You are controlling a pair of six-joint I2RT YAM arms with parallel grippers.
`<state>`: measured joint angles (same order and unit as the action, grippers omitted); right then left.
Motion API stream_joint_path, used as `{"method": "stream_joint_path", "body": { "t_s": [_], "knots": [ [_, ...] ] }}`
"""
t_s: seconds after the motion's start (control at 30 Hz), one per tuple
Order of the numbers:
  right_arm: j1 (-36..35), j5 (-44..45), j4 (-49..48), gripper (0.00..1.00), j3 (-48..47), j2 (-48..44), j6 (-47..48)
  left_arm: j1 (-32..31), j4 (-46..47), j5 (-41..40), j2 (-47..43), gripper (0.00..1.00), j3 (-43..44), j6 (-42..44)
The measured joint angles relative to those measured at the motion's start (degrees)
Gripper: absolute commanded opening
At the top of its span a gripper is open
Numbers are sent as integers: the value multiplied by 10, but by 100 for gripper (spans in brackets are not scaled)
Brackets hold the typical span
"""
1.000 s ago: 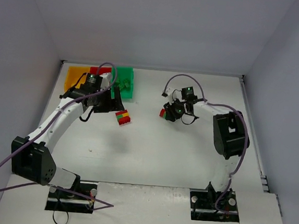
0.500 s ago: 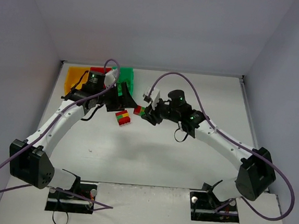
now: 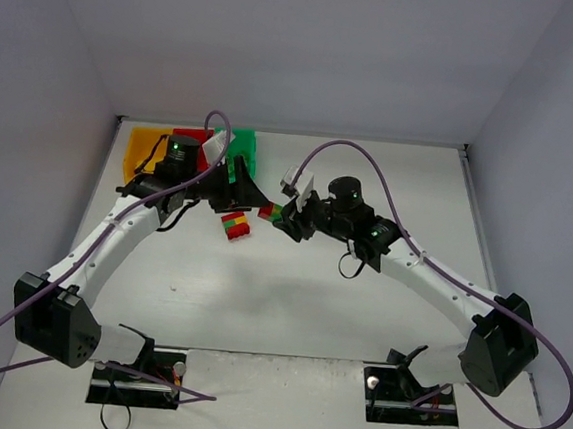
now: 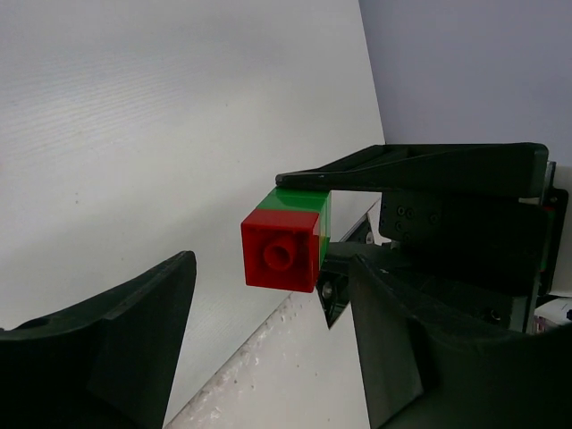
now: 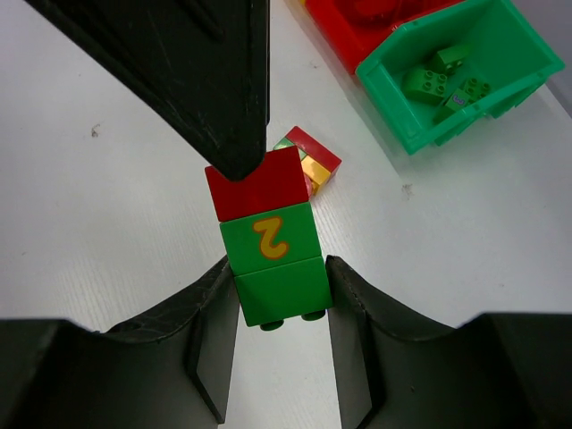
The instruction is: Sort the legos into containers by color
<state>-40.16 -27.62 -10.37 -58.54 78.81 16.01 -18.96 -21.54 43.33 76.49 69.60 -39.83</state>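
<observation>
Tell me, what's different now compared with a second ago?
The right gripper, shut on a red-and-green brick stack, swung left as its arm stretched out. It now holds the stack up to the left gripper, which turned slightly rightward, open, to meet it. The loose striped stack and the bins stayed put.

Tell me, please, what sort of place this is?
Likely a robotics test cell: plain walls enclose a white table with left arm and right arm bolted on, plus sorting bins and toy bricks.
</observation>
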Motion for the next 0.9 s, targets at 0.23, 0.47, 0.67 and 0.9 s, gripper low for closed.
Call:
{"method": "stream_joint_path", "body": {
  "t_s": [0.23, 0.47, 0.67, 0.9],
  "knots": [
    [0, 1, -14, 0, 0, -8, -2, -12, 7, 8, 7, 59, -1, -1],
    [0, 1, -22, 0, 0, -8, -2, -17, 19, 15, 15, 36, -1, -9],
    [5, 0, -25, 0, 6, -9, 0, -20, 26, 21, 17, 1, -1, -10],
    [18, -14, -36, 0, 34, -21, 3, -25, 7, 27, 41, 0, 18, 3]
  ]
}}
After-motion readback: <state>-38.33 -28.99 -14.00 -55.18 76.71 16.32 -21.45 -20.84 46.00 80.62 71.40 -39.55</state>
